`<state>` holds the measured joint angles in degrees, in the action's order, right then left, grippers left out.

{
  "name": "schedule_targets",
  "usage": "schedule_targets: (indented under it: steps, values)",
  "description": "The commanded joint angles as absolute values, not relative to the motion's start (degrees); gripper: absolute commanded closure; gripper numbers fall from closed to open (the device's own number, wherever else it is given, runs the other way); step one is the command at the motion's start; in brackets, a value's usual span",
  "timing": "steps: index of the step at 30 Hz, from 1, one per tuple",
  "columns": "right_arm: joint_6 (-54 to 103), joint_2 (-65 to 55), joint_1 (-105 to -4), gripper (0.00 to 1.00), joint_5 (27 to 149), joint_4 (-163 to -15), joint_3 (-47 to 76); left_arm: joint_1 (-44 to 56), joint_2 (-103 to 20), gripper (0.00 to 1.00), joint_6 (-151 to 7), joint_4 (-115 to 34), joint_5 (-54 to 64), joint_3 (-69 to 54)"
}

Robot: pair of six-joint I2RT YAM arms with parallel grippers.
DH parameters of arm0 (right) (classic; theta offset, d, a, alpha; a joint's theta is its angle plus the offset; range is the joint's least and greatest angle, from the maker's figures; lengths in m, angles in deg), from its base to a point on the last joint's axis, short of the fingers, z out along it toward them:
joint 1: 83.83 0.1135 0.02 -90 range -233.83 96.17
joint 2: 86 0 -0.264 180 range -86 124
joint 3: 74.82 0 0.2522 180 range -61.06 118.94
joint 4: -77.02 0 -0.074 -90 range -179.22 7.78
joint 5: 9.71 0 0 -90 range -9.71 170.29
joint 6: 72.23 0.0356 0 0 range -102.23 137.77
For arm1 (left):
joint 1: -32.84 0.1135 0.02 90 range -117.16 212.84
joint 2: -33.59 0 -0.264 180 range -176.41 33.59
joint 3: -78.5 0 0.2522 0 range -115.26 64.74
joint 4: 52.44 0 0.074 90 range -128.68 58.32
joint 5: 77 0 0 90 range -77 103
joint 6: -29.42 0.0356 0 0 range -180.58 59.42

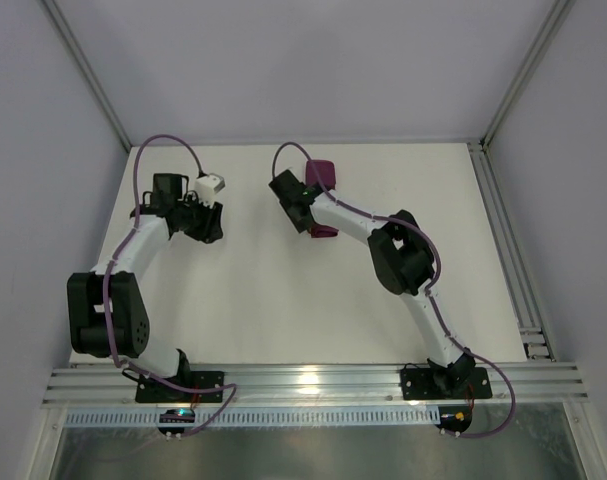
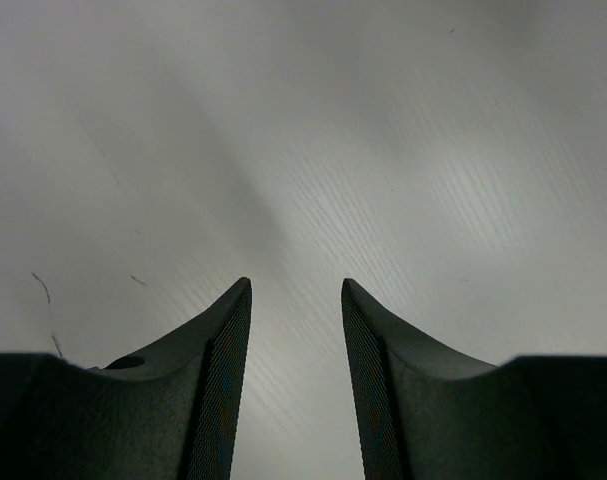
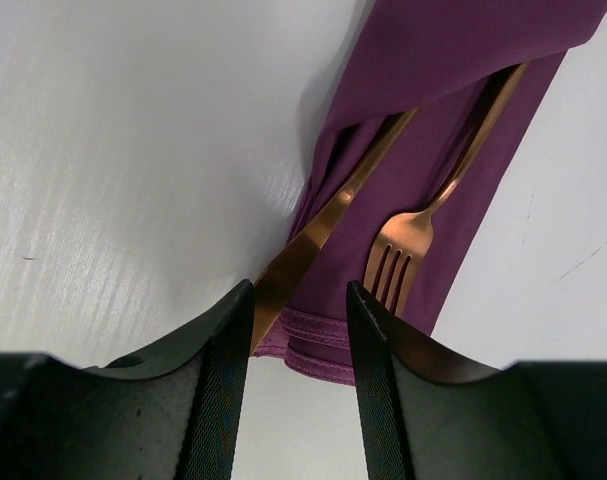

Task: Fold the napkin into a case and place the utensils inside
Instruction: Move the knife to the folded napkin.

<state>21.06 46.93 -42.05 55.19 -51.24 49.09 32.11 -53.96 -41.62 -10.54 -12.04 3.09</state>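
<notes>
Case [image 3: 453, 90] folded, lying just ahead of right gripper [image 3: 298, 285]. Fork [image 3: 403, 250] and knife [image 3: 323, 225] handles tucked under flap. Knife blade reaches between the parted jaws, apparently unclamped. Left gripper [image 2: 296, 285] parted over table [image 2: 383, 150]. Task looks nearly finished.

Two robot arms, the left arm [image 1: 133, 255] and the right arm [image 1: 428, 325], were built of smooth white tubular links joined by bulky black joint housings. Each arm rose from a black base plate [image 1: 188, 385] bolted to a silver rail. A thin mauve cable [image 1: 169, 138] ran along each arm, looping loose by the wrist and trailing out past the base. A small white block [image 1: 212, 185] sat on the left wrist. On the left gripper [image 2: 295, 290] and the right gripper [image 3: 298, 295], the fingers [image 2: 213, 400] were matt black, curved and tapered to blunt tips, with finely ribbed inner faces. One finger of each pair had a small round hole.
</notes>
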Motion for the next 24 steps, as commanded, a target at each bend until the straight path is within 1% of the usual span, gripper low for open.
schedule_targets:
  steps: [1, 14, 15, 19, 24]
  values:
    - [20.9, 46.9, -41.6, 0.54, 56.5, -52.0, 51.6, 32.7, -53.7, 0.57, -40.5, -10.5, -13.6, 2.4]
    - [20.1, 48.8, -41.1, 0.54, 53.6, -51.3, 51.8, 32.6, -54.2, 0.56, -40.7, -10.6, -15.1, 2.3]
    - [20.0, 48.9, -41.1, 0.54, 53.4, -51.3, 51.8, 34.2, -54.3, 0.57, -40.8, -10.5, -15.2, 2.3]
    - [19.4, 49.1, -41.1, 0.54, 52.1, -50.5, 51.7, 34.4, -54.6, 0.57, -41.1, -10.3, -15.7, 2.2]
    - [18.8, 48.5, -41.1, 0.58, 50.8, -50.4, 52.0, 34.4, -54.3, 0.57, -41.2, -10.3, -15.9, 2.0]
